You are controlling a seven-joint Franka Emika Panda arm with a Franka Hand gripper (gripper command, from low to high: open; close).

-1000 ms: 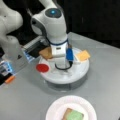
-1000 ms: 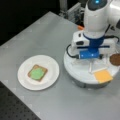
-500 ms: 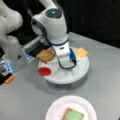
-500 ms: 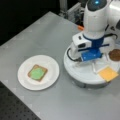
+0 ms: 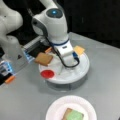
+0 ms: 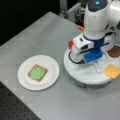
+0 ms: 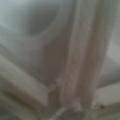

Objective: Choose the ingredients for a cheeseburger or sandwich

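My claw [image 5: 65, 67] is lowered into the white divided tray [image 5: 82, 71], near its centre, in both front views. My wrist housing covers the fingertips, so I cannot tell how wide the claw stands or whether it has hold of anything. The wrist view shows only pale tray dividers at close range, too blurred to read further.

On the tray, a toast square [image 5: 43, 59] lies at a front view's left, overhanging the rim. The red tomato disc [image 5: 47, 74] sits below it, also at the rim. The cheese square [image 5: 79, 50] lies at the far side, to my claw's right in that view. In a front view, the cheese square [image 6: 112, 71] lies at the tray's right, and the brown patty [image 6: 115, 51] sits above it, partly behind my arm.

The paper plate [image 6: 50, 75] stands on the grey table [image 6: 37, 32], apart from the tray. On it lies the sandwich [image 6: 37, 73] as built so far: a toast square with the lettuce on top.
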